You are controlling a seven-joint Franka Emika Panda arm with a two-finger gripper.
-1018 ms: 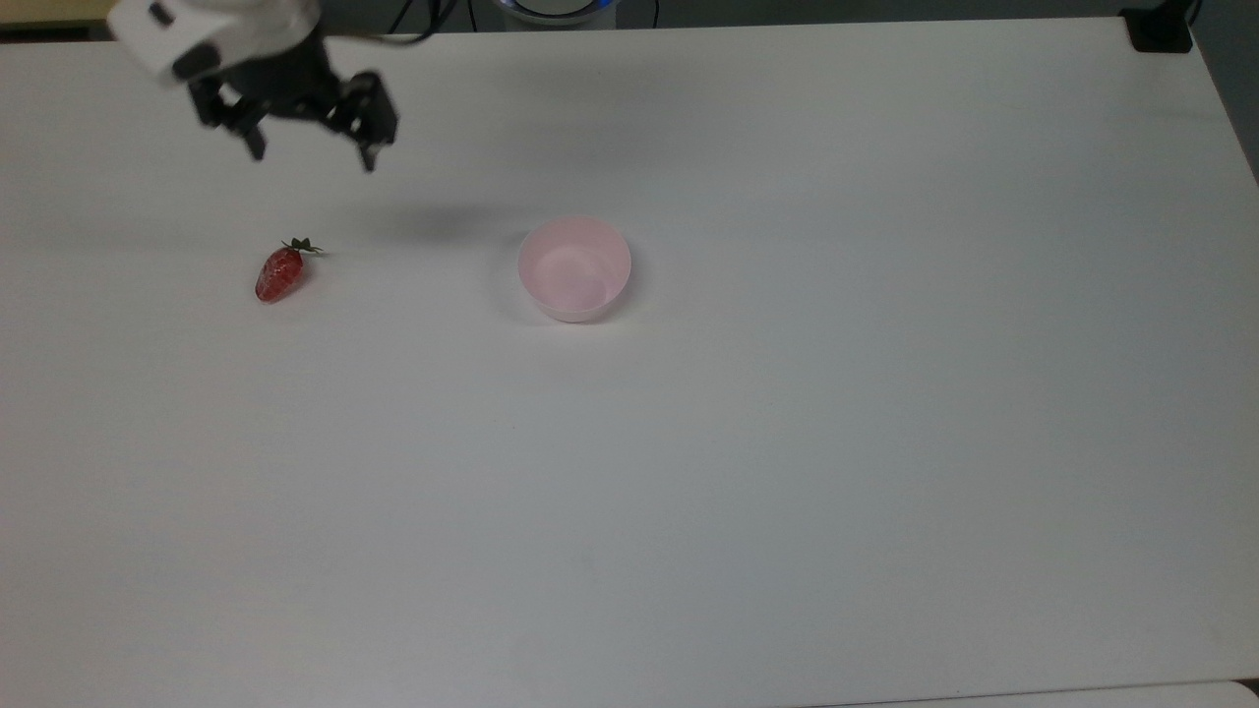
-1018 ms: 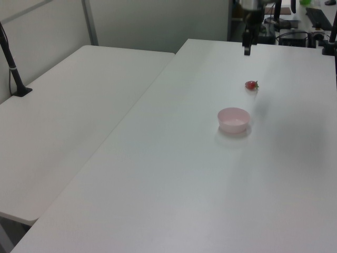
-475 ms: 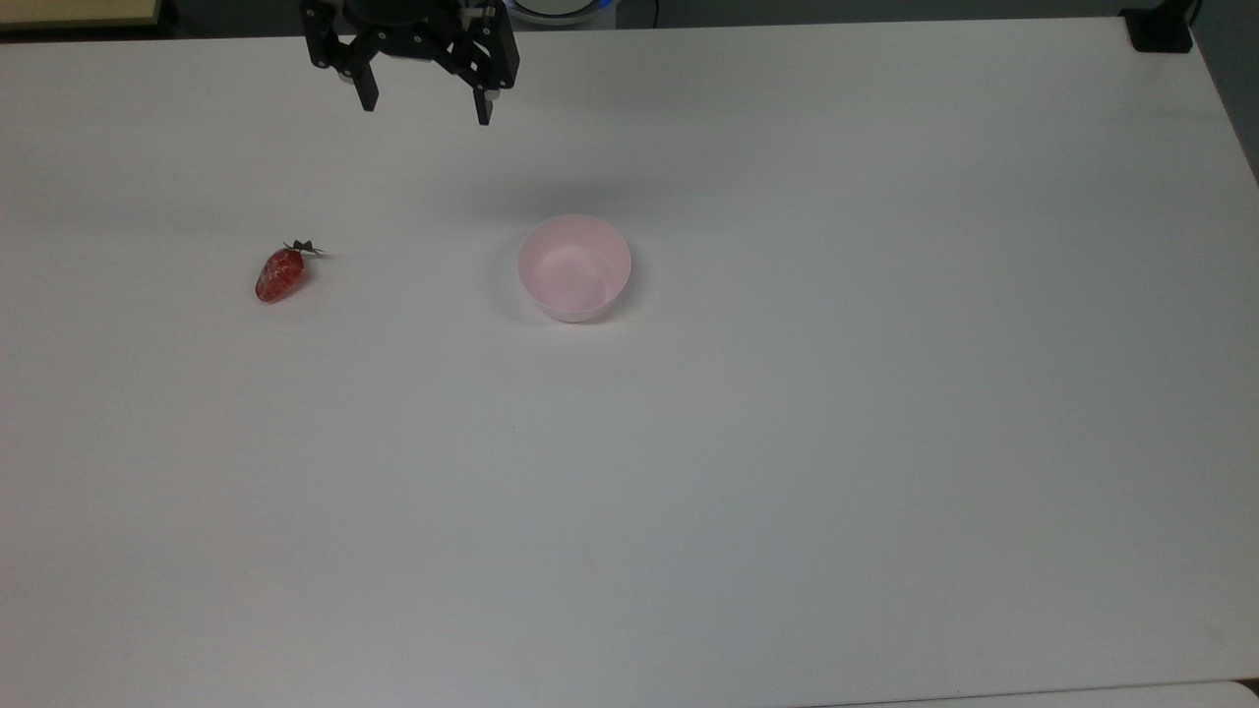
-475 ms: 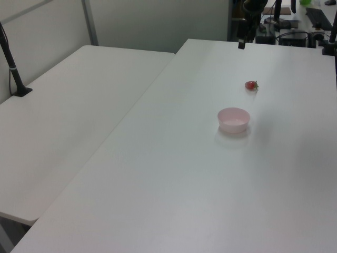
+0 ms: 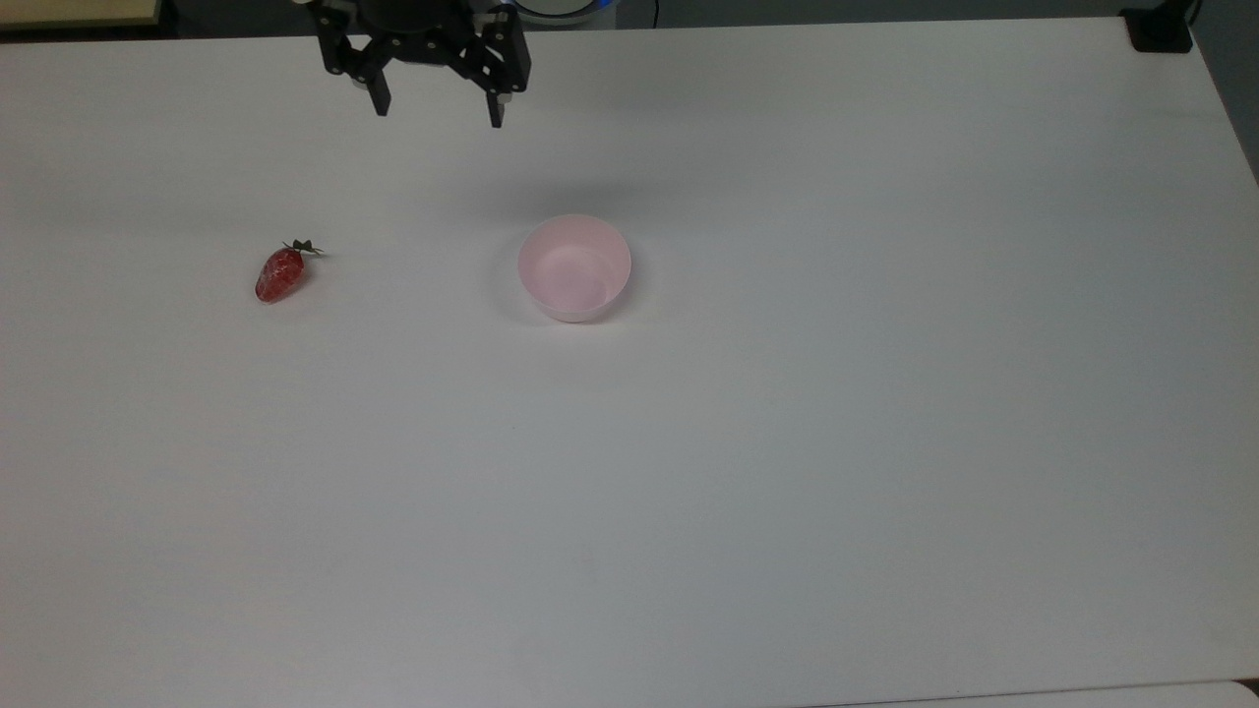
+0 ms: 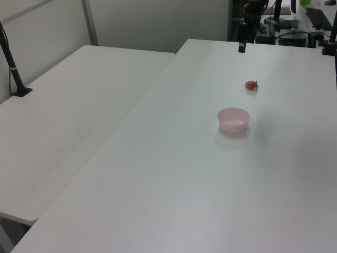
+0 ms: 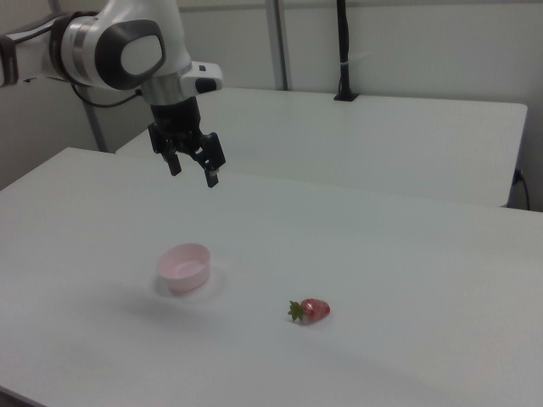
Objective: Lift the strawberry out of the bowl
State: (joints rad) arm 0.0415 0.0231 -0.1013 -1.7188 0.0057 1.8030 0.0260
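Gripper [image 5: 439, 110] is seen raised above the table's [image 5: 787, 442] far edge, fingers spread and pointing down, nothing held. Strawberry [image 5: 280, 272] is found on the bare table, not in the bowl [image 5: 574, 267], well apart from it toward the top view's left. From the gripper it lies nearer the camera and leftward in the top view, its long axis diagonal, stem toward the top view's upper right.

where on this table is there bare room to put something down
Nearly everywhere. In the top view, the table is bare to the right of the bowl and across the whole near half. A smaller bare strip lies between the strawberry and the bowl. The open gripper hangs over the far edge, taking up no table space.
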